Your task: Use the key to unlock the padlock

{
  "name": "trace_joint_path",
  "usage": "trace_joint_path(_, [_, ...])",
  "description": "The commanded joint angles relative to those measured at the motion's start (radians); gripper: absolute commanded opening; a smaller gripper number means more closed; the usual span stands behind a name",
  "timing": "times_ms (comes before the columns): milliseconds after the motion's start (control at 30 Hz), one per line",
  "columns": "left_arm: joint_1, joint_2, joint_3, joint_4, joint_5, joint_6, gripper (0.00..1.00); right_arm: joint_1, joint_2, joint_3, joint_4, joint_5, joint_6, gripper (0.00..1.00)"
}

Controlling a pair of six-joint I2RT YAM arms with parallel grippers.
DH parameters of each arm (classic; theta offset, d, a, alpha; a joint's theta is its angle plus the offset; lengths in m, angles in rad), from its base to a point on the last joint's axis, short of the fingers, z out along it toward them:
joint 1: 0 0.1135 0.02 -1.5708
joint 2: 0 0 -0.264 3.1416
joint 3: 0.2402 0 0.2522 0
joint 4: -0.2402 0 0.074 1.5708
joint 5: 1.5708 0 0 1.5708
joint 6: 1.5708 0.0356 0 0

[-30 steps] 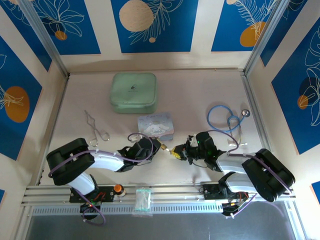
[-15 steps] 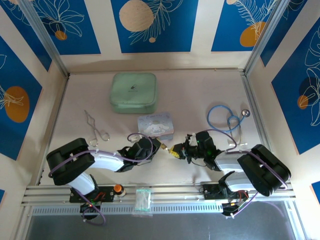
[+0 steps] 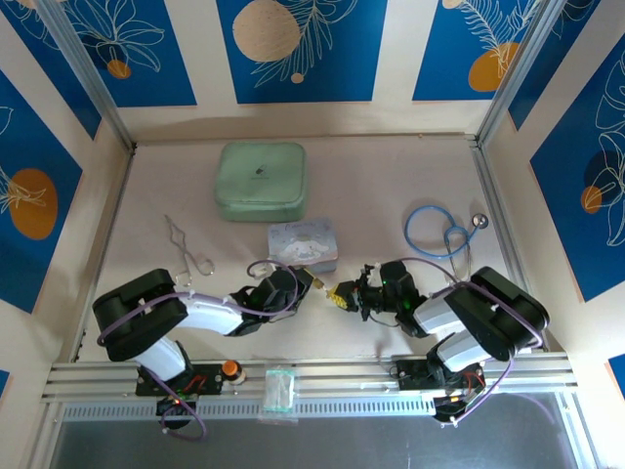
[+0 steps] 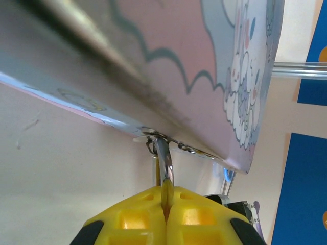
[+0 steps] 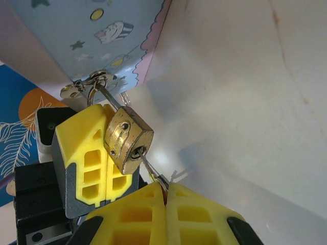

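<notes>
The small brass padlock (image 5: 127, 140) hangs by its silver shackle (image 4: 163, 161) from the hasp of the pale-blue cartoon tin (image 3: 303, 244). My left gripper (image 4: 166, 196) is shut on the padlock body, of which a thin brass sliver shows between the yellow fingers (image 5: 87, 158). My right gripper (image 5: 166, 190) is shut on the key (image 5: 149, 168), whose thin blade sits in the keyhole at the padlock's bottom face. From above, the left gripper (image 3: 311, 283) and right gripper (image 3: 342, 296) meet tip to tip just in front of the tin, with the padlock (image 3: 325, 289) between them.
A green zip case (image 3: 260, 181) lies at the back. Silver forceps (image 3: 187, 252) lie to the left, a blue stethoscope (image 3: 439, 234) to the right. An orange knob (image 3: 230, 368) and a clear packet (image 3: 280, 388) sit on the front rail.
The right arm's rear links have swung up and leftward, and its gripper has edged slightly left toward the padlock. The left arm has held still.
</notes>
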Motion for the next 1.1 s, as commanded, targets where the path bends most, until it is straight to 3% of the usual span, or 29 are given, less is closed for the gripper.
trace_joint_path(0, [-0.017, 0.007, 0.013, 0.09, 0.073, -0.041, 0.0, 0.001, 0.063, 0.003, 0.149, 0.011, 0.033, 0.0])
trace_joint_path(200, [-0.021, 0.012, -0.002, 0.112, 0.077, -0.048, 0.0, -0.028, 0.185, 0.023, 0.27, -0.068, -0.007, 0.0])
trace_joint_path(400, [-0.021, 0.027, 0.007, 0.081, 0.106, -0.033, 0.0, -0.07, 0.165, 0.036, 0.144, -0.131, -0.118, 0.0])
trace_joint_path(667, [-0.012, 0.095, 0.011, 0.169, 0.177, -0.023, 0.0, -0.156, 0.156, 0.094, 0.03, -0.306, -0.223, 0.0])
trace_joint_path(1067, [-0.014, 0.064, 0.02, 0.154, 0.203, 0.0, 0.0, -0.296, 0.153, 0.15, -0.173, -0.46, -0.367, 0.0])
